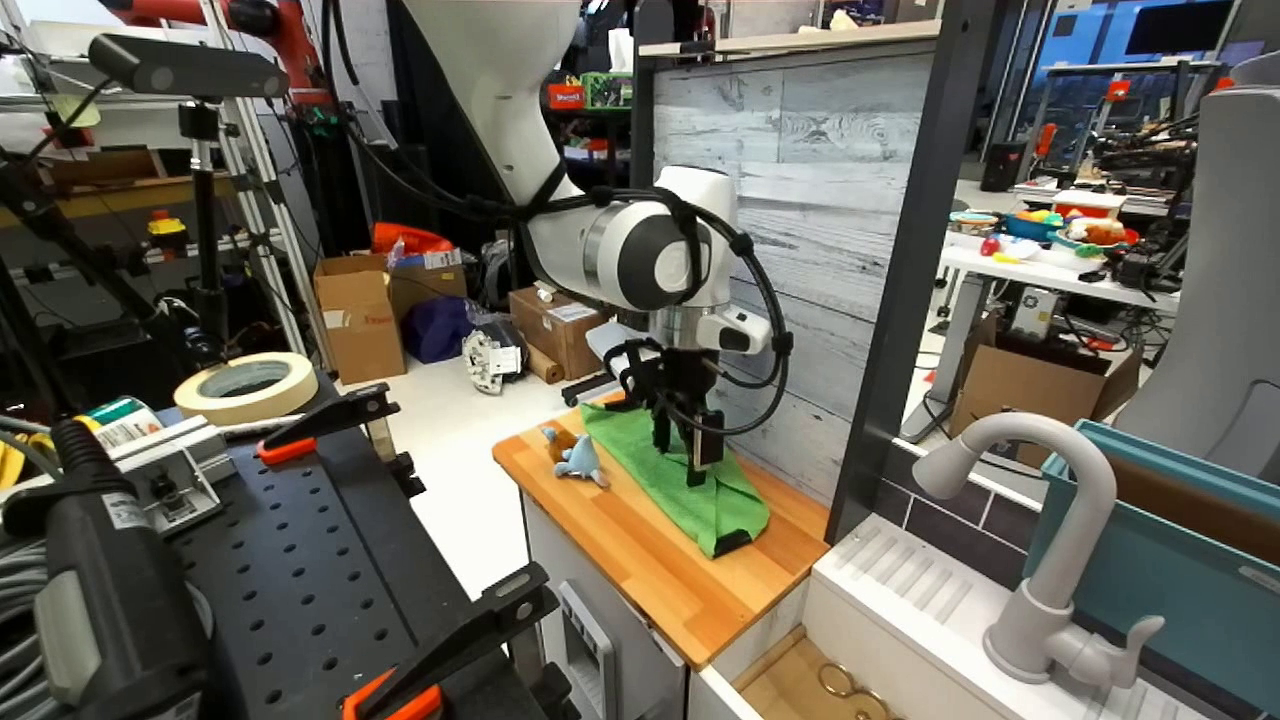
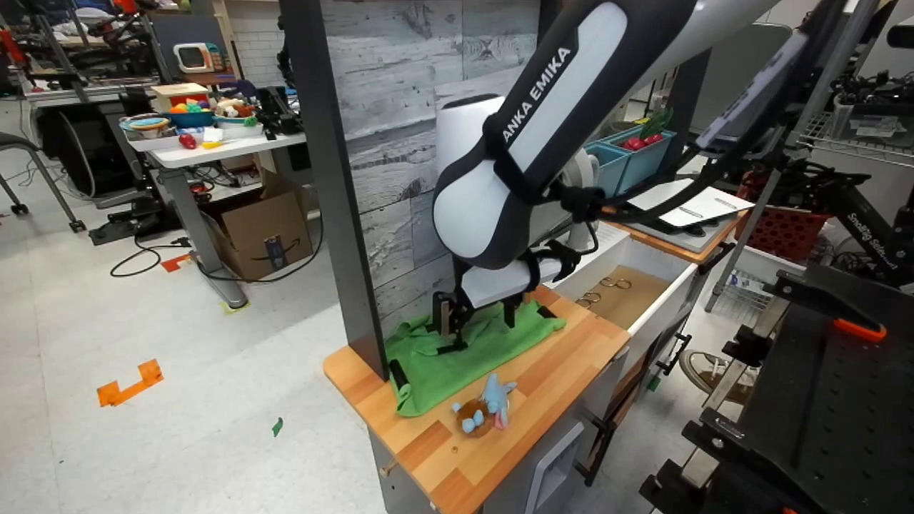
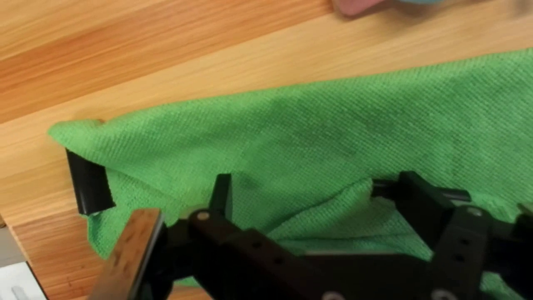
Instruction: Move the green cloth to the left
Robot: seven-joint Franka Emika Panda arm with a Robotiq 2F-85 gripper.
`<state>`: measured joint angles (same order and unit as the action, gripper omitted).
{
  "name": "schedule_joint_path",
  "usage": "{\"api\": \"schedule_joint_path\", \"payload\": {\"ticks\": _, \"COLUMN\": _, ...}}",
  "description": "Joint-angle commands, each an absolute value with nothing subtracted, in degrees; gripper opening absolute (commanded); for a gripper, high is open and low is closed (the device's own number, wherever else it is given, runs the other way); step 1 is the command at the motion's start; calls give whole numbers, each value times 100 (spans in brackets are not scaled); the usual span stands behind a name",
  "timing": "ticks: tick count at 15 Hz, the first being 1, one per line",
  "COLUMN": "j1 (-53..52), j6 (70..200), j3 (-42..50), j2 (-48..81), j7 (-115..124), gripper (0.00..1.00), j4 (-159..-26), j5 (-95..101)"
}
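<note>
Green cloth (image 1: 725, 500) is lying rumpled and stretched out on the wooden table (image 1: 640, 550), below the hand (image 3: 316, 183). Both exterior views are taking in both its ends; wrist view is cropping one. Hand is standing wide, its fingers (image 3: 222, 189) well apart above the cloth, and the wrist view is showing that gap best; fingertip contact with the fabric is looking unclear. Black strips (image 2: 398, 375) are showing at both cloth ends in an exterior view, while the wrist view is catching just one, plus a dark bar (image 3: 456, 194) on the cloth right by a fingertip. Blue toy (image 2: 494, 396) and brown toy (image 2: 468, 412) are sitting just beside the cloth's long side in both exterior views; wrist view is getting only a pink bit (image 3: 356, 6) and a blue sliver (image 3: 420, 1) at its border. Grey plank panel (image 1: 790, 250) is standing along the cloth's opposite long side, appearing in the exterior views only. White arm (image 2: 468, 221) is bending over the cloth there too, hiding part of it. White basin (image 2: 660, 310) is sitting past one end of the cloth, and in an exterior view a grey faucet (image 1: 1072, 540) is standing beyond that same end. Also in an exterior view: orange tape (image 2: 148, 373) is marking the floor (image 2: 214, 442), well apart from the cloth.
</note>
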<state>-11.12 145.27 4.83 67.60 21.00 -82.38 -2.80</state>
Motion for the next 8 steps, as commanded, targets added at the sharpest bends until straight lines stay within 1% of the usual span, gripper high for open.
{"api": "schedule_joint_path", "payload": {"ticks": 1, "j1": -1066, "j6": 14458, "j3": 410, "j2": 6061, "j7": 2042, "gripper": 100, "j4": -8870, "j5": -331}}
{"api": "schedule_joint_path", "payload": {"ticks": 5, "j1": -1114, "j6": 14572, "j3": 495, "j2": 5041, "j7": 1793, "gripper": 100, "j4": -9994, "j5": -127}}
{"api": "schedule_joint_path", "payload": {"ticks": 6, "j1": -1095, "j6": 14516, "j3": 471, "j2": 5774, "j7": 1996, "gripper": 100, "j4": -9121, "j5": -213}}
{"api": "schedule_joint_path", "payload": {"ticks": 8, "j1": -1089, "j6": 14519, "j3": 475, "j2": 5353, "j7": 1923, "gripper": 100, "j4": -9571, "j5": -147}}
